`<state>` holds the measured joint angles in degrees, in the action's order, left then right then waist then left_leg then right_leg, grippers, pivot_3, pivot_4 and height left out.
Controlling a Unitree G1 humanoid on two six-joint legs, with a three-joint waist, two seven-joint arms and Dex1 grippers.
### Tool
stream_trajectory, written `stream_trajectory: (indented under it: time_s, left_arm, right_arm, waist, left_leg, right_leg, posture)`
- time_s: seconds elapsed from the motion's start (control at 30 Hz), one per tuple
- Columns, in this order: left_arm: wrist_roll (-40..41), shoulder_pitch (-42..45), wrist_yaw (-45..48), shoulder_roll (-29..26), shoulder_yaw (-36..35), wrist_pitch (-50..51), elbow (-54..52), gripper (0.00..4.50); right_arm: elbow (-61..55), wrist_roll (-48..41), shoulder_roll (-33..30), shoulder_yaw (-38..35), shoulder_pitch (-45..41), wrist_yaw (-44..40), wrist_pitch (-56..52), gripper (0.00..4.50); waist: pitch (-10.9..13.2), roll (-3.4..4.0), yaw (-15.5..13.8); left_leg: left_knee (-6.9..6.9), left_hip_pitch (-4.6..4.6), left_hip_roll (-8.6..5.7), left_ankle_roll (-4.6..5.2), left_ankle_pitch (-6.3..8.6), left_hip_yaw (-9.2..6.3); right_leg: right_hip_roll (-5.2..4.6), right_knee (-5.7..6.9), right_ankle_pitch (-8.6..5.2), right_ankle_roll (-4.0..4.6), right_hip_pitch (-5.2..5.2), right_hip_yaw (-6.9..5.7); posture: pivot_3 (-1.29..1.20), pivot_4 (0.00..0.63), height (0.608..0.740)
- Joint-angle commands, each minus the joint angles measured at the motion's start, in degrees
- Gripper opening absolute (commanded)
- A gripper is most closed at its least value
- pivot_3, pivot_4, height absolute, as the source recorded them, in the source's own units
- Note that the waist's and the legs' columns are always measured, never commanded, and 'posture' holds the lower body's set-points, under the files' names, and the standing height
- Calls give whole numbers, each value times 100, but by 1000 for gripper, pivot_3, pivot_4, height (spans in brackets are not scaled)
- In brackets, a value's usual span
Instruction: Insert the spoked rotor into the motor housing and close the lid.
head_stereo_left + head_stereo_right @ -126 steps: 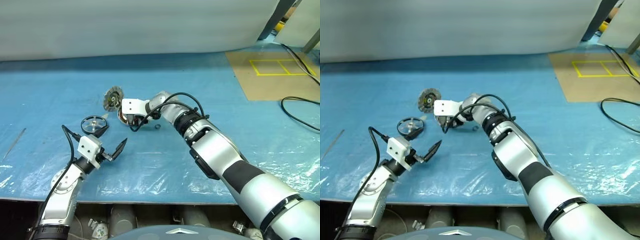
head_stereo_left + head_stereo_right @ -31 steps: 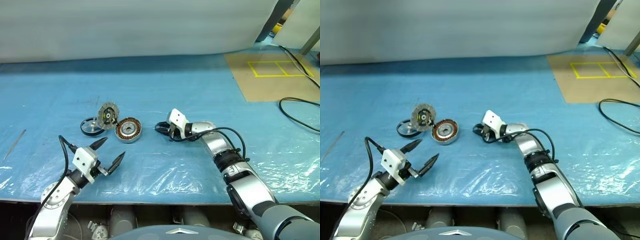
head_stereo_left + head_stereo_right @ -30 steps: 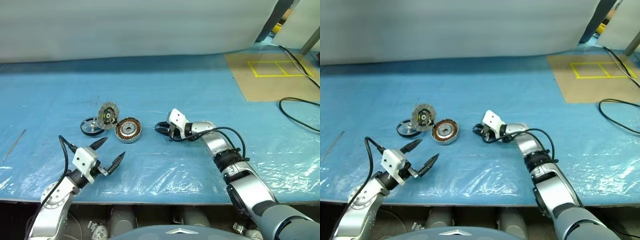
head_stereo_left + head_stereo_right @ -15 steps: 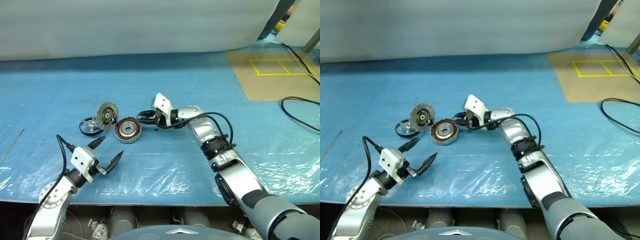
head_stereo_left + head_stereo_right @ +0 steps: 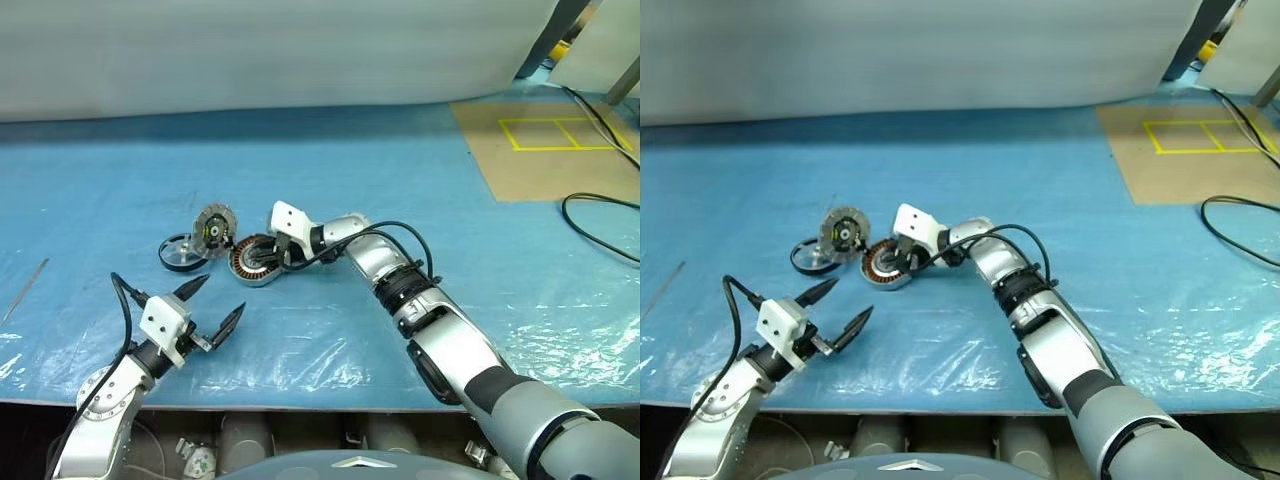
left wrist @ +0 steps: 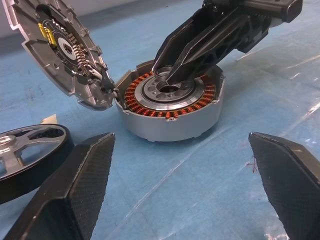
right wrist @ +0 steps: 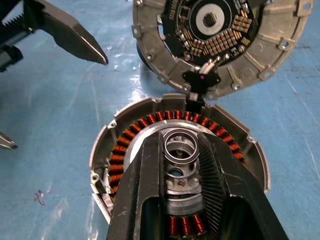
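Found the left end effector nearest, its fingers spread wide with nothing between them, hovering above the blue worktop. Saw the spoked rotor just beyond its tips and slightly to its left, lying flat on the worktop and touched by neither end effector.

Noted the motor housing a little beyond the left end effector, directly under the tips of the right one, copper windings facing up. Found the right end effector reaching in over the housing from its right, the fingers pressed nearly together and pinching a small metal ring above the dark centre. Could not tell whether the ring was already touching the hub.

Saw the lid close to the right end effector's tips, standing tilted open at the housing's far rim, joined to it by short wires.

Judged the step in hand as seating this ring in the centre, before the rotor. Expected the next move to need a straight lowering onto the hub and a release, then a reach for the rotor.
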<state>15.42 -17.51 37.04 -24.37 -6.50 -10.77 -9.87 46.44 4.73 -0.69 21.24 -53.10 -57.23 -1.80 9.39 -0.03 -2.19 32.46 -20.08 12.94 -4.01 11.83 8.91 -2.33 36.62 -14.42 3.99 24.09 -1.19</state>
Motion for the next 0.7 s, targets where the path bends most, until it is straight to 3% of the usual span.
stream_trajectory:
  time_s: [0.03,0.7]
  left_arm:
    - [50,-38,-39,-1,-120,-108,-219,4500]
    - [120,-4,-115,48,-150,-100,-243,4500]
  right_arm:
    - [121,82,36,-7,-192,52,225,618]
    - [346,109,145,-52,-270,-39,247,618]
  waist:
    - [0,0,-1]
    - [0,0,-2]
  left_leg:
    - [0,0,0,0,0,0]
    - [3,1,1,0,0,0]
  right_leg:
    - [0,0,0,0,0,0]
    - [0,3,0,0,0,0]
  posture:
    - [0,150,740]
    - [0,150,740]
